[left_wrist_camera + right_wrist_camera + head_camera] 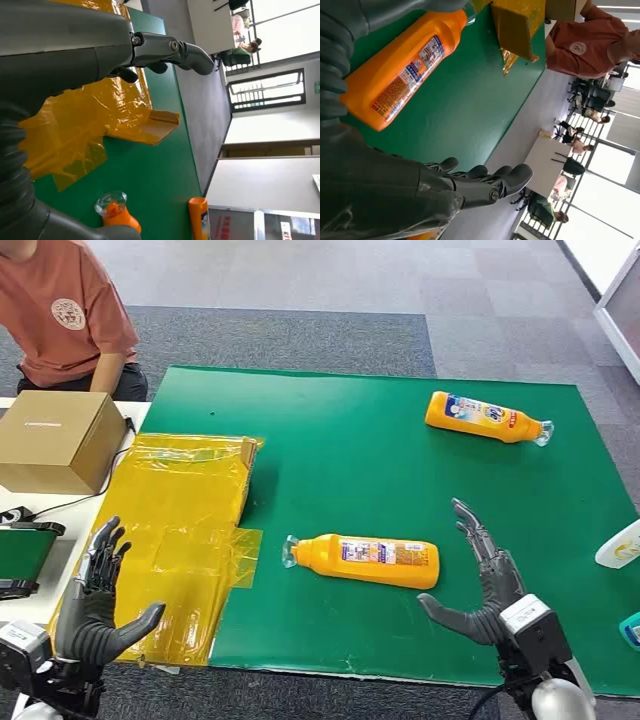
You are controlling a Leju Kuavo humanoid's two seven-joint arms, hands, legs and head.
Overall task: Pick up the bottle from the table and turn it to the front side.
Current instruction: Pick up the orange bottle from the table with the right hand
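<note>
An orange bottle (364,560) with a clear cap lies on its side on the green mat (362,450), cap pointing left, label side up; its label also shows in the right wrist view (401,65). A second orange bottle (487,418) lies farther back at the right. My right hand (487,585) hovers open just right of the near bottle's base, fingers spread, not touching it. My left hand (102,590) is open over the yellow sheet, well left of the bottle. The left wrist view catches the near bottle's cap (113,207).
A crinkled yellow plastic sheet (181,530) covers the mat's left part. A brown cardboard box (56,440) sits on a white table at far left, with a person in an orange shirt (64,315) behind it. White and teal objects (623,545) lie at the right edge.
</note>
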